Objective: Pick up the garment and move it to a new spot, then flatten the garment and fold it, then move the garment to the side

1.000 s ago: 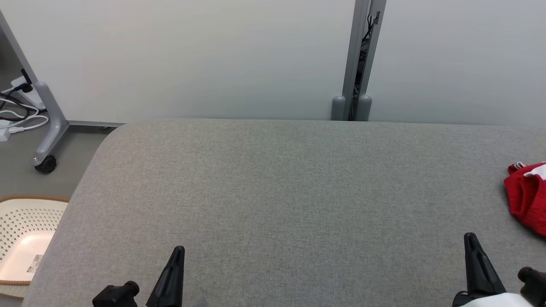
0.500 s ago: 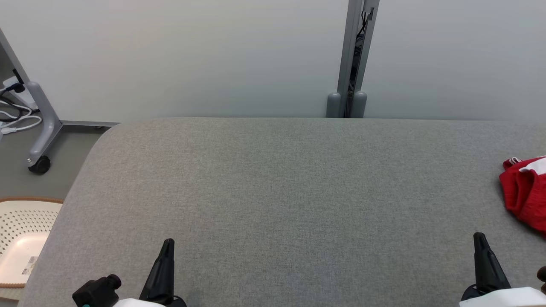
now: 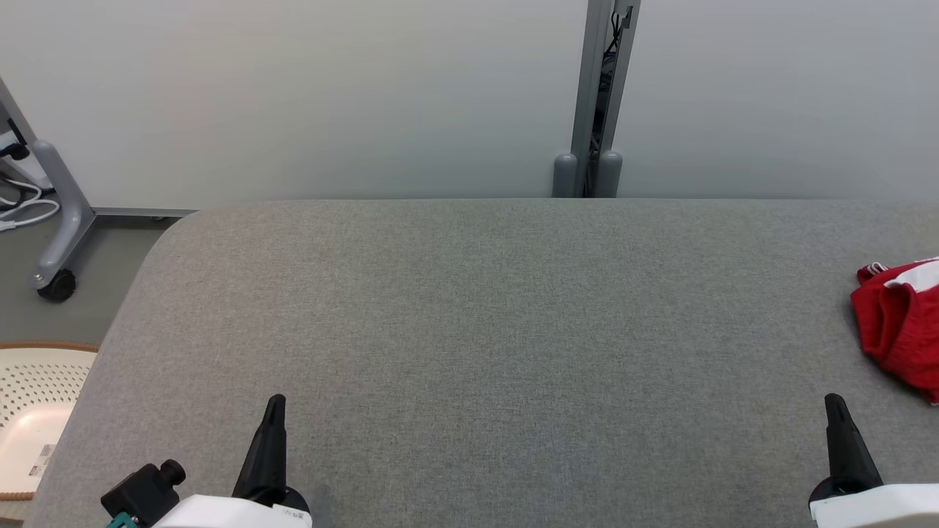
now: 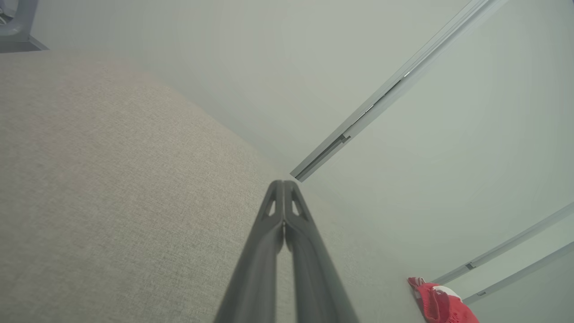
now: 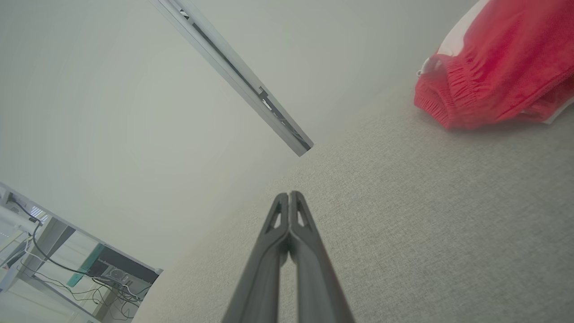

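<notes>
Right pincer (image 3: 834, 403) closed, empty | garment (image 3: 896, 330) apart; ahead, to its right

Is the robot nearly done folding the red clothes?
Nothing looks done yet. The red garment lies bunched up far to the robot's right on the grey table, not flat or folded as far as I can tell. Nothing is in hand: the left gripper and right gripper have their fingers shut and empty, apart from the cloth. Left: picking up, moving, flattening, folding, setting aside.
</notes>
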Motion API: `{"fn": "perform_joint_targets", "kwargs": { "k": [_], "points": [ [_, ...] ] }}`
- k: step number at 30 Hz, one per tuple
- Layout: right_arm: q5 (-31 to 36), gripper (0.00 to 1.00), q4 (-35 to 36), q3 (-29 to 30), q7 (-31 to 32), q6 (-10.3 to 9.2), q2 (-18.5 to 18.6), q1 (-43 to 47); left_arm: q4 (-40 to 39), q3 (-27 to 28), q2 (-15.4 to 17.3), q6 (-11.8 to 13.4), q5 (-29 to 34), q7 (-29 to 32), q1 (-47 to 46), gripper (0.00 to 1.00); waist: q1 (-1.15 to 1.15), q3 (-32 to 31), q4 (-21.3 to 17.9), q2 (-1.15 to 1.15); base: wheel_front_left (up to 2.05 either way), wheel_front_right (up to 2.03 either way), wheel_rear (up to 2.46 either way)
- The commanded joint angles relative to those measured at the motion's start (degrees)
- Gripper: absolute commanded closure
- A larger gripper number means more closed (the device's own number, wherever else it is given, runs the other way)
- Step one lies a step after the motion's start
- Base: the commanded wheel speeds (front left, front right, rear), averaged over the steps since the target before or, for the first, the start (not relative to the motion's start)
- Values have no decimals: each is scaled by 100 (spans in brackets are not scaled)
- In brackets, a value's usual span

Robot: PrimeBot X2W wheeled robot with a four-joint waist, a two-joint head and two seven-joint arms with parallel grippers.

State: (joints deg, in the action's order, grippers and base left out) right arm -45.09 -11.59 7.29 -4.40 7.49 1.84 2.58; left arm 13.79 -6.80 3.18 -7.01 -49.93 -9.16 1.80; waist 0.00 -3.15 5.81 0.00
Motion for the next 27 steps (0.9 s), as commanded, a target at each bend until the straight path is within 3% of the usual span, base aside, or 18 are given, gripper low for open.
{"fn": "perform_joint_targets", "kwargs": {
  "k": [1, 27],
  "points": [
    [-184, 100, 101, 54, 63, 0, 58, -172, -58, 36, 49, -25, -168, 21, -211, 100, 0, 5, -8, 0, 0, 0, 0],
    [-1849, 100, 103, 271, 619, 0, 85, -316, -62, 181, 78, -41, -1741, 362, -448, 100, 0, 94, -168, 0, 0, 0, 0]
  ]
}}
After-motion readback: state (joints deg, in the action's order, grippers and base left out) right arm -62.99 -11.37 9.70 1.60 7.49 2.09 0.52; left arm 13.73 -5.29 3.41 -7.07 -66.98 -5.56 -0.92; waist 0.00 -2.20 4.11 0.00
